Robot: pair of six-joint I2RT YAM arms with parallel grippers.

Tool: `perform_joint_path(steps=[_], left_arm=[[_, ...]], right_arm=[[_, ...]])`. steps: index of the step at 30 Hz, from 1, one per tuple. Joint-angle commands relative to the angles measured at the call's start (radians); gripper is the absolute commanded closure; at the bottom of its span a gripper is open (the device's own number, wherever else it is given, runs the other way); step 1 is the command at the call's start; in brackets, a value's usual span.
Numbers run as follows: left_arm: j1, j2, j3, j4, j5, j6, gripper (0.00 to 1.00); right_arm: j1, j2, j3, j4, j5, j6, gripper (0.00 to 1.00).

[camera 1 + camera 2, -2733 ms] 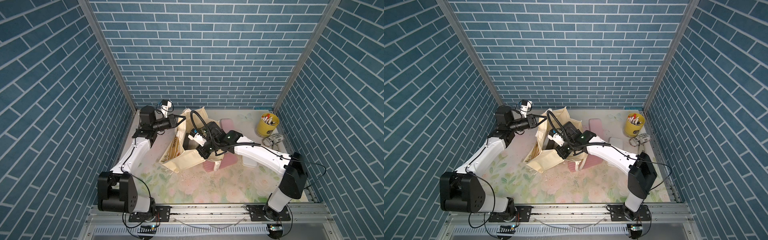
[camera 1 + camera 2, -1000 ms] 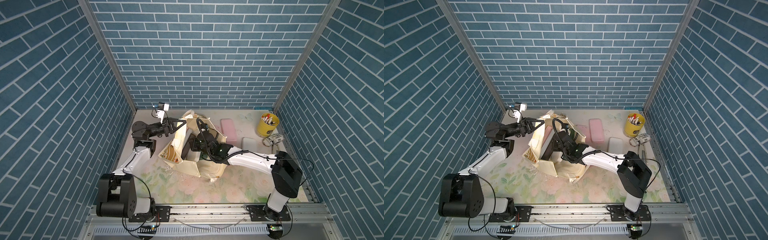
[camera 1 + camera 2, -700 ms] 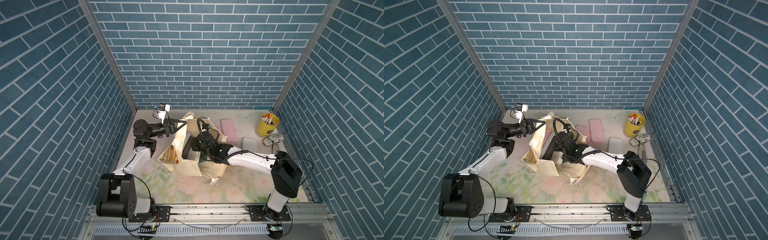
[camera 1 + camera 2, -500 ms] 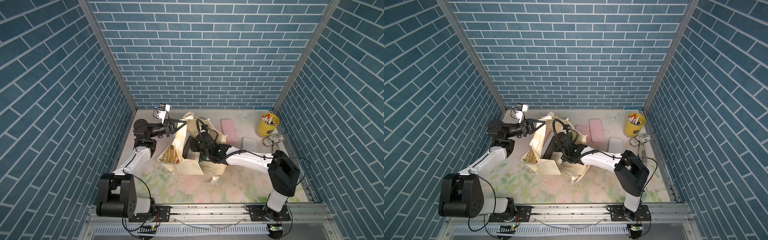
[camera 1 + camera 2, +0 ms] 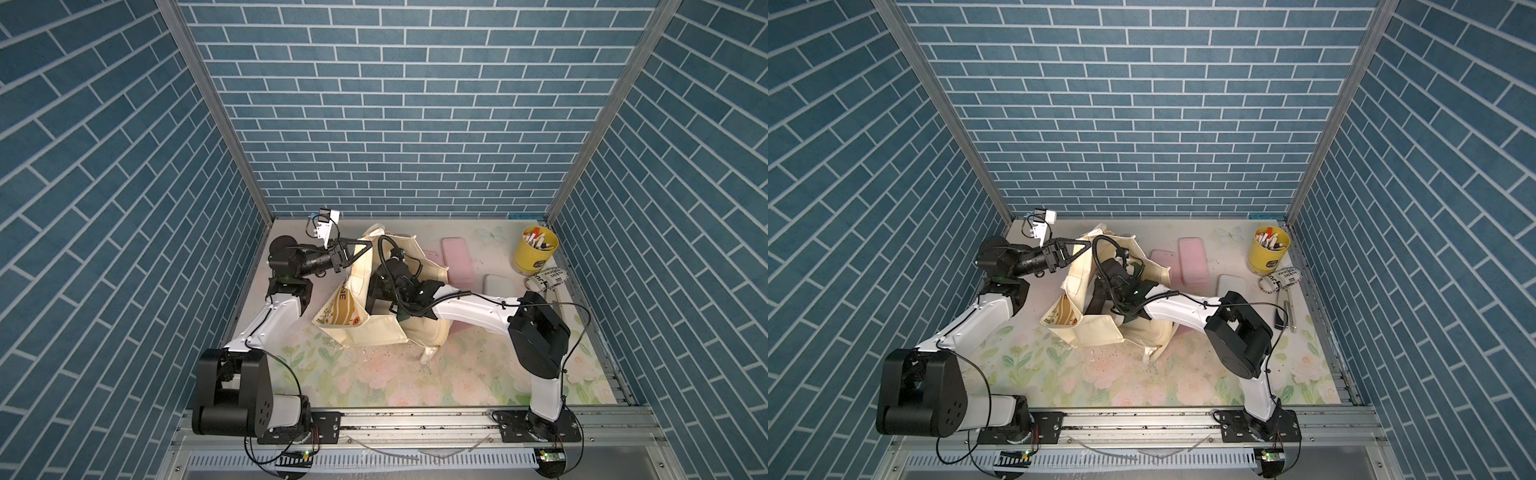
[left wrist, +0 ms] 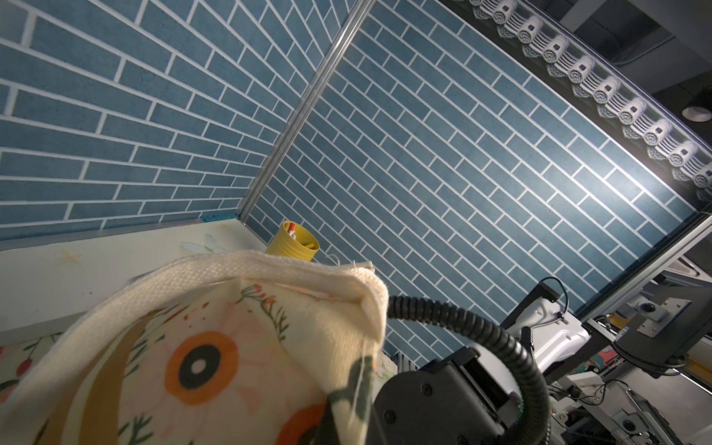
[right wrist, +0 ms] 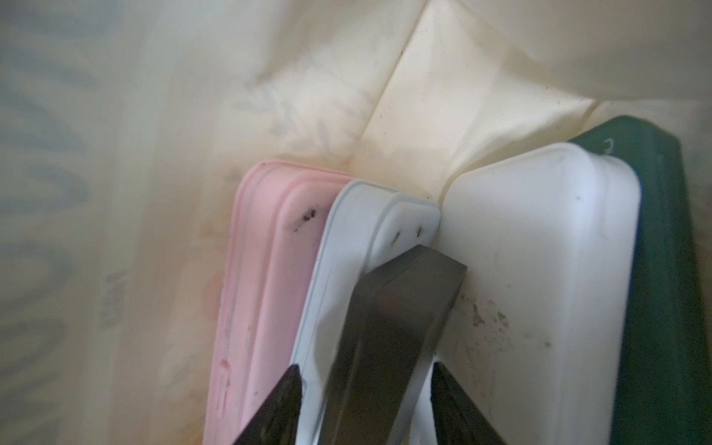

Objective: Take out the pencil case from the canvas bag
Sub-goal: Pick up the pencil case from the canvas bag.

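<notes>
**Coarse cloth, smooth cases**

You see the canvas bag point(image 6: 231, 346) as coarse woven cloth, matt, its weave plain on the hem. The pink pencil case point(image 7: 262, 269) and white pencil case point(image 7: 539, 269) look like smooth, matt plastic, flecked with dark grime.

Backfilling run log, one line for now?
left gripper: shut on canvas bag | right gripper: inside bag, finger between pale blue case and white case

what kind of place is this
Likely a robot test cell: printed brick walls, two arms bolted to a rail, a floral mat with a bag and pen pot.
</notes>
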Motion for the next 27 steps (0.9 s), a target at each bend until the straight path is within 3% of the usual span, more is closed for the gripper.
perform_joint_path(steps=[1, 18, 27], left_arm=[[-0.001, -0.049, 0.02, 0.095, 0.011, 0.024, 1.0], [-0.001, -0.061, -0.003, 0.096, 0.01, 0.035, 1.0], [-0.001, -0.087, 0.0, 0.044, 0.012, 0.07, 1.0]], right_arm=[[-0.017, 0.039, 0.051, -0.071, -0.033, 0.061, 0.47], [-0.047, -0.026, -0.075, -0.05, 0.005, 0.113, 0.65], [-0.055, 0.005, -0.077, -0.014, -0.007, 0.146, 0.67]])
